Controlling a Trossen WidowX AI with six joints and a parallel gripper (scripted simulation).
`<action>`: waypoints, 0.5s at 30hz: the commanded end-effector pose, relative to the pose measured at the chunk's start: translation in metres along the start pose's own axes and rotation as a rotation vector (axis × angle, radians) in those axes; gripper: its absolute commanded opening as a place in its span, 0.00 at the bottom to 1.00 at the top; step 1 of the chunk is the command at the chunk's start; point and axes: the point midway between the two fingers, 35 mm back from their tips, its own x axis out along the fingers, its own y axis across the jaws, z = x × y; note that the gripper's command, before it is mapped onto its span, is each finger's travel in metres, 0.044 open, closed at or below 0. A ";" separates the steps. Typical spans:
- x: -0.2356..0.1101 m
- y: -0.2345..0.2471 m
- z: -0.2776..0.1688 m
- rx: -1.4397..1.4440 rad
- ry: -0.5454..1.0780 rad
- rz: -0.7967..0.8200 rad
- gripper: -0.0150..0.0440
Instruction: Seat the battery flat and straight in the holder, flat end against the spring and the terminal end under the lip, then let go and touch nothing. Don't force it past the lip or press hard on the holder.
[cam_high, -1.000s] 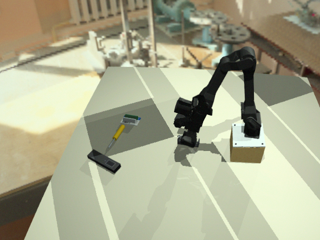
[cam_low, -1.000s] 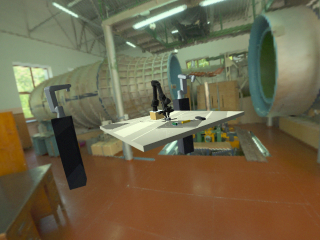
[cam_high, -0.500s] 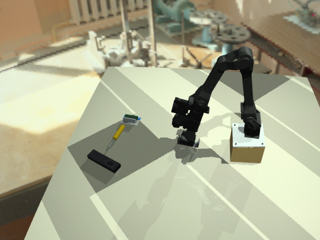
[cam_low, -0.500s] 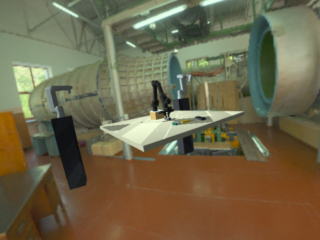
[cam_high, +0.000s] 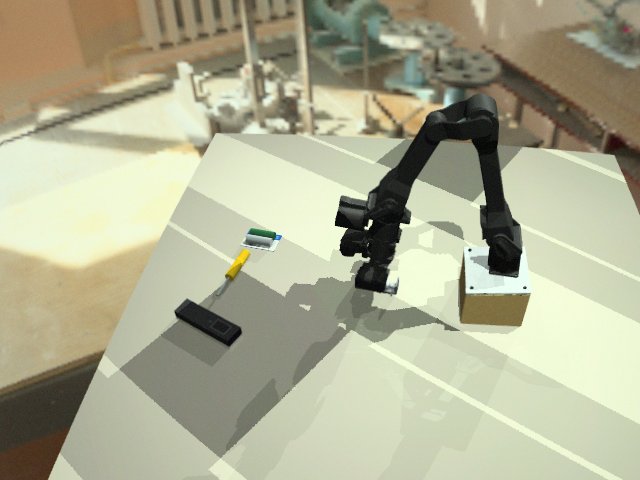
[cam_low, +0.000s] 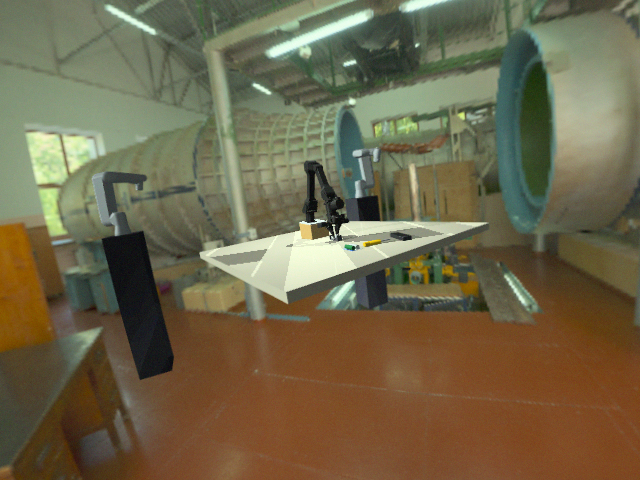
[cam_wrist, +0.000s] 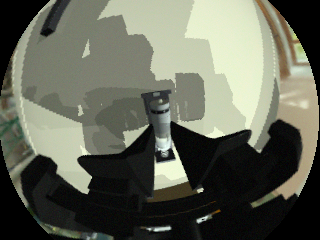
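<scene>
The arm (cam_high: 454, 129) arches down, its nearly closed fingers (cam_high: 386, 285) clamping the battery (cam_wrist: 159, 123) above the table (cam_high: 361, 413).

Arm (cam_high: 460, 129): matte black links, boxy and faceted, showing rounded joint housings. Gripper (cam_high: 379, 281): black, blocky, with angular fingers. Base (cam_high: 516, 279): white plate carrying dark corner screws, sitting on a tan block.
</scene>
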 end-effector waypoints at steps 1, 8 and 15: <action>0.005 -0.001 -0.006 -0.006 0.050 -0.002 0.36; 0.005 0.000 -0.006 -0.011 0.093 -0.002 0.36; 0.005 0.000 -0.006 -0.016 0.136 -0.002 0.36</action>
